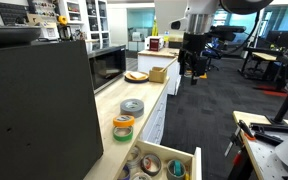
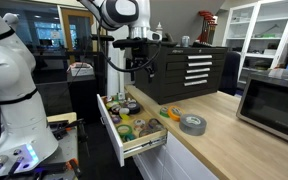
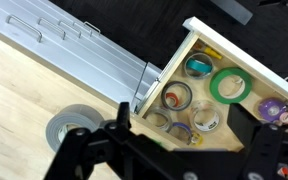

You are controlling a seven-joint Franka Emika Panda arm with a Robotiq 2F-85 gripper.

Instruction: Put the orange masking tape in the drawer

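The orange masking tape (image 1: pixel 124 121) lies flat on the wooden counter, touching a green roll (image 1: pixel 122 133); it also shows in an exterior view (image 2: pixel 169 110). The drawer (image 1: pixel 169 147) is pulled open below the counter's edge, with several tape rolls inside, and shows in both exterior views (image 2: pixel 147 142) and the wrist view (image 3: pixel 170 68). My gripper (image 1: pixel 192 70) hangs in the air above and apart from the counter, over the drawer (image 2: pixel 139 68). Its jaws (image 3: pixel 180 115) are open and empty. The orange tape is hidden in the wrist view.
A larger grey roll (image 1: pixel 132 106) lies on the counter beyond the orange tape (image 2: pixel 192 123) (image 3: pixel 69 130). A microwave (image 1: pixel 107 66) and a big dark box (image 1: pixel 39 110) stand on the counter. A black tool chest (image 2: pixel 189 68) stands behind it.
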